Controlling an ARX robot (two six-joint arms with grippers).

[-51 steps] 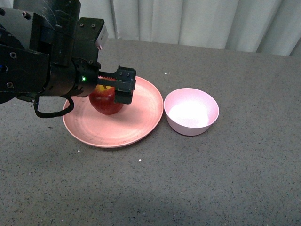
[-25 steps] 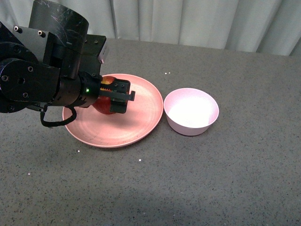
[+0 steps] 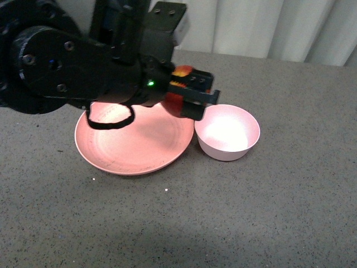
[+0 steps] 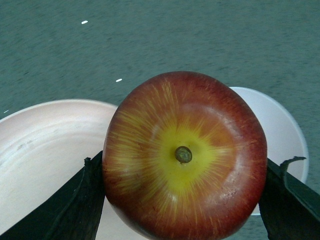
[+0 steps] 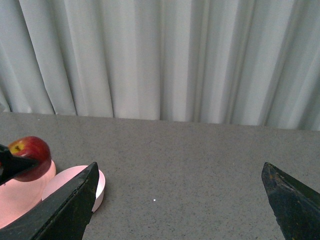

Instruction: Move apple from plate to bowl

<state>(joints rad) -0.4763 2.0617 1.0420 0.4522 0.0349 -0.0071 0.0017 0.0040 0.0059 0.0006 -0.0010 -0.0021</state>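
Observation:
My left gripper is shut on the dark-red apple and holds it in the air over the gap between the plate's right rim and the bowl's left rim. In the left wrist view the apple fills the space between the two black fingers, stem up, with the salmon-pink plate and the pale pink bowl below it. The plate holds nothing. The bowl stands just right of it, also holding nothing. My right gripper is open, off to the right, out of the front view.
The grey speckled table spreads around the dishes. A pale curtain hangs along the far edge. From the right wrist view the apple, the bowl and the plate lie far off to one side.
My left gripper closed on the apple on the plate, lifted it, and carried it right to the bowl's near rim. The plate is now bare.

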